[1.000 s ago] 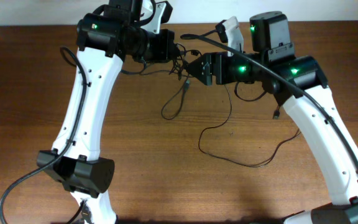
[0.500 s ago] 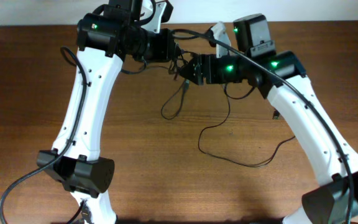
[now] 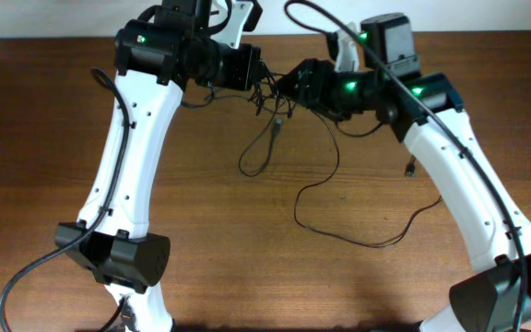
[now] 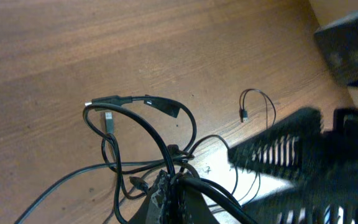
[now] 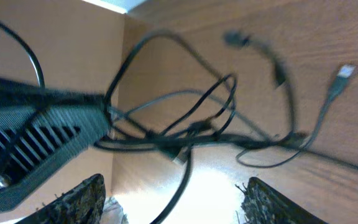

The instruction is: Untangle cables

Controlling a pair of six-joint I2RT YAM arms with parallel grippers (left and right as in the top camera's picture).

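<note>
Little is done, I judge: the cables point(image 3: 267, 94) are one knotted clump lifted over the far side of the table point(image 3: 44, 184), with long loose strands trailing down onto the wood. My left gripper point(image 4: 169, 188) is pinched on the clump. My right gripper point(image 5: 176, 202) stands wide, with the knot just ahead of its fingers and one strand running between them, ungripped.

Left arm point(image 3: 127, 138) — raised, reaching inward; left gripper point(image 4: 169, 183) jaws clamped together. Right arm point(image 3: 464, 175) — arched inward; right gripper point(image 5: 174, 186) jaws spread wide, close to the left's.
</note>
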